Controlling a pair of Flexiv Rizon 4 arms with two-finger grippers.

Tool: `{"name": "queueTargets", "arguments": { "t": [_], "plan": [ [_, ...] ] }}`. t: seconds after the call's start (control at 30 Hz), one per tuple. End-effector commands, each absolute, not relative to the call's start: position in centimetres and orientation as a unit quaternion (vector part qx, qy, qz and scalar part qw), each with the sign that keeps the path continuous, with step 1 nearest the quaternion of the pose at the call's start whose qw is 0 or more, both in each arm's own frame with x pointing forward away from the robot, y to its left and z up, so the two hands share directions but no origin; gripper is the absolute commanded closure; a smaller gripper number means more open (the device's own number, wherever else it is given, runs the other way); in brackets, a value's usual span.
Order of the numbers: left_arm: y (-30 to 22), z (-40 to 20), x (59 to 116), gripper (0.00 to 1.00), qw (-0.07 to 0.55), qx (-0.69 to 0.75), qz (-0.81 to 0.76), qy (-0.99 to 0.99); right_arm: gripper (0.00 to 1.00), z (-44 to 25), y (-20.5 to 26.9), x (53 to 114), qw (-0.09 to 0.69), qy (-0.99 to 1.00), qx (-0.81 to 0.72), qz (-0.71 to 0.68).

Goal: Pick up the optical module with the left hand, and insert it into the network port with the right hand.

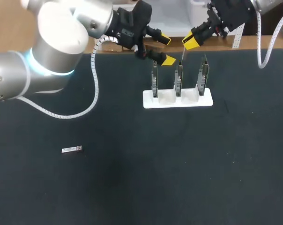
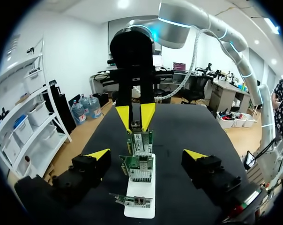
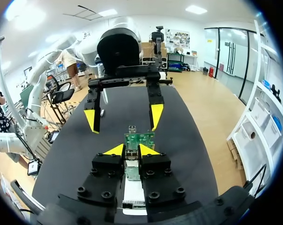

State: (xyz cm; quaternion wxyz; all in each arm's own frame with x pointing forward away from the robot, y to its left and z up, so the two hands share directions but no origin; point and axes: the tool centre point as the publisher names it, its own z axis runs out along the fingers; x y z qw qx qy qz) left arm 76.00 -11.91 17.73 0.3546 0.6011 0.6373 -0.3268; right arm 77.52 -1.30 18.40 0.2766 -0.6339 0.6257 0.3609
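Note:
A white stand (image 1: 177,100) holds three upright network cards (image 1: 178,78) at the table's back middle. My right gripper (image 1: 191,43) hangs just above the middle and right cards, shut on a small metal optical module (image 2: 136,125) that points down at the cards. In the right wrist view the right gripper (image 3: 128,151) sits directly over the cards (image 3: 139,140). My left gripper (image 1: 166,49) is open and empty, above the card tops near the left card. In the left wrist view the left gripper (image 2: 146,153) faces along the row of cards (image 2: 137,168) towards the right gripper (image 2: 135,119).
A second optical module (image 1: 71,149) lies flat on the dark table mat (image 1: 179,164) at the front left, far from both grippers. The left arm's white cable (image 1: 92,89) loops over the back left of the table.

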Motion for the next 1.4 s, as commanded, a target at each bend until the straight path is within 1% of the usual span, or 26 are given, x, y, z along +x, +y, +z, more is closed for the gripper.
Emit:
{"name": "queueTargets", "arguments": {
  "t": [0.03,1.4],
  "plan": [
    [-12.4,17.9,76.6,0.0,0.339,0.609,-0.321,0.641,1.0,18.5,-1.4,77.2,0.278,0.627,-0.633,0.358],
    [-12.0,16.4,75.8,0.0,0.33,0.622,-0.328,0.629,1.0,18.7,-1.2,77.3,0.269,0.626,-0.643,0.348]
  ]
}}
